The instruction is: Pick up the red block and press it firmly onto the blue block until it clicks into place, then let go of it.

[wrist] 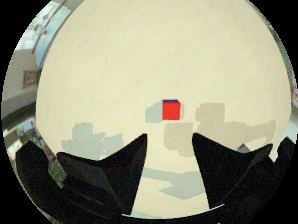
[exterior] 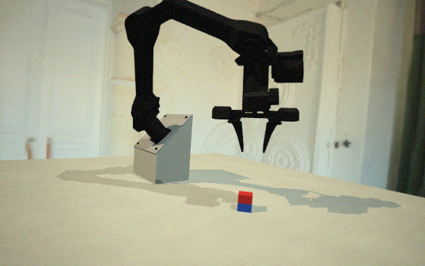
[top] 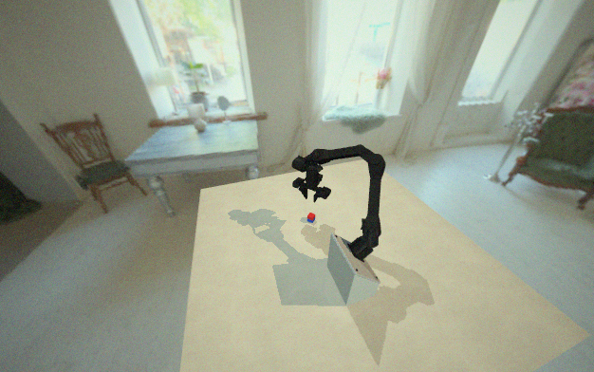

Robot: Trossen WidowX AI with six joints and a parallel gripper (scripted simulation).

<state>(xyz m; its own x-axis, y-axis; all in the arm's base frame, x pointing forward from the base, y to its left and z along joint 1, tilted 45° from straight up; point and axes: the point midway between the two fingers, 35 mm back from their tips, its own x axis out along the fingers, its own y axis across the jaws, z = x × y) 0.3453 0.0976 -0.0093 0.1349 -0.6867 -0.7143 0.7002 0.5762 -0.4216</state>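
A small red block [top: 311, 215] [exterior: 245, 197] [wrist: 171, 111] sits on top of the blue block [top: 310, 220] [exterior: 244, 207] [wrist: 170, 100], which rests on the table. The two are lined up and upright, with no gap to be seen between them in the exterior view. Whether they are clicked together cannot be told. My gripper [top: 310, 198] [exterior: 253, 152] [wrist: 170, 137] points down and hangs well above the blocks. Its fingers stand apart with nothing between them.
The arm's slanted grey base box [top: 339, 270] [exterior: 172, 156] stands on the pale table top [top: 237, 342] [exterior: 102, 231]. Shadows of the arm lie around the blocks and the base.
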